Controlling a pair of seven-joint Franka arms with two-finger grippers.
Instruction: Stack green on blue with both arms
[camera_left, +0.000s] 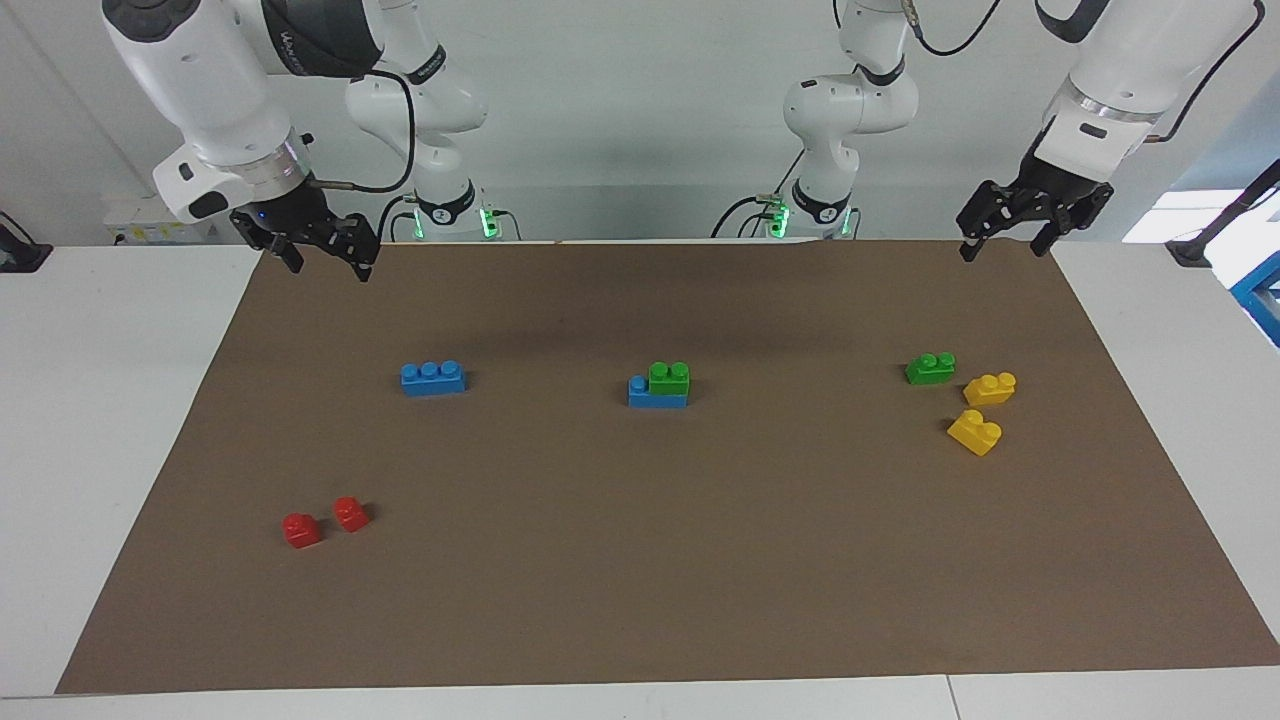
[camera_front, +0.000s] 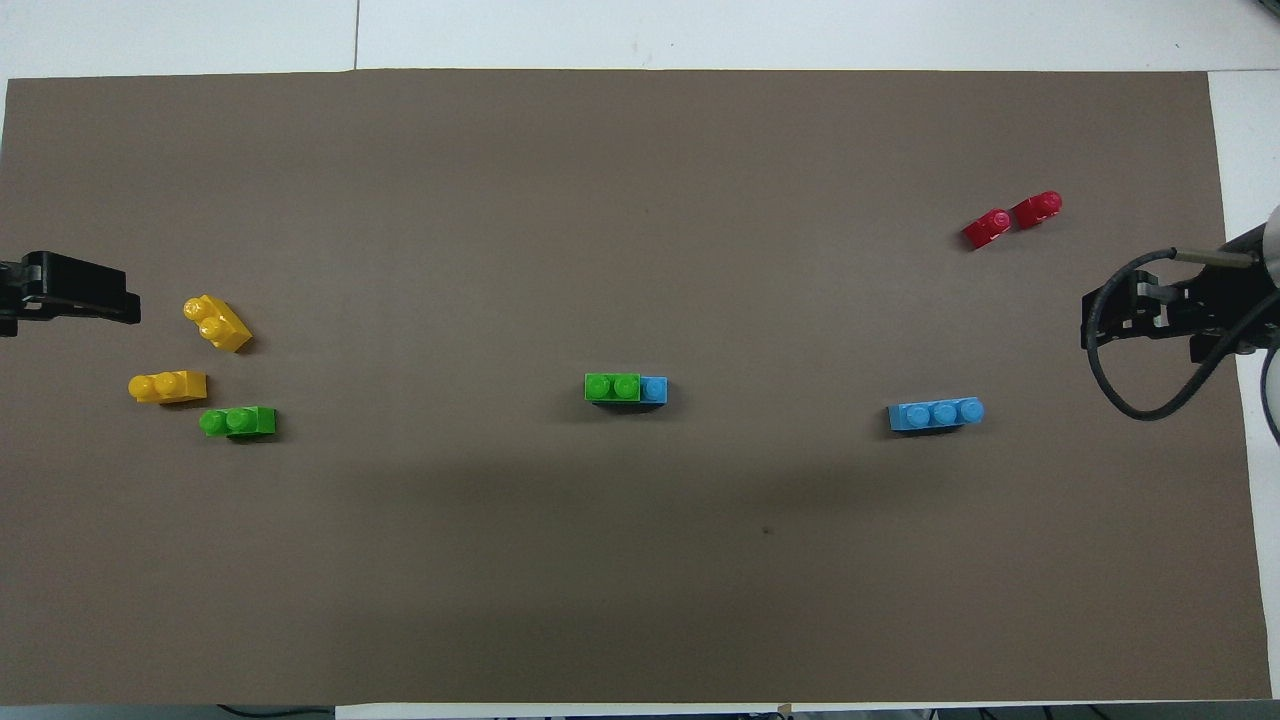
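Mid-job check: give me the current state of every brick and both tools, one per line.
Green brick: stacked on a blue brick at mid-mat, one blue stud left bare.
Second blue brick: alone, flat, studs up.
Second green brick: loose, beside the yellow bricks.
Red bricks: a loose pair.
Left tool: open, empty, raised over the mat's edge.
Right tool: open, empty, raised over the mat's corner.

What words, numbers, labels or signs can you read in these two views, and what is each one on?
Right arm's dark sleeve: white lettering, too blurred to read.
Right arm's base collar: a pale mark, too small to read.
Left arm's base collar: a pale mark, too small to read.
Bricks and brown mat: no text visible.
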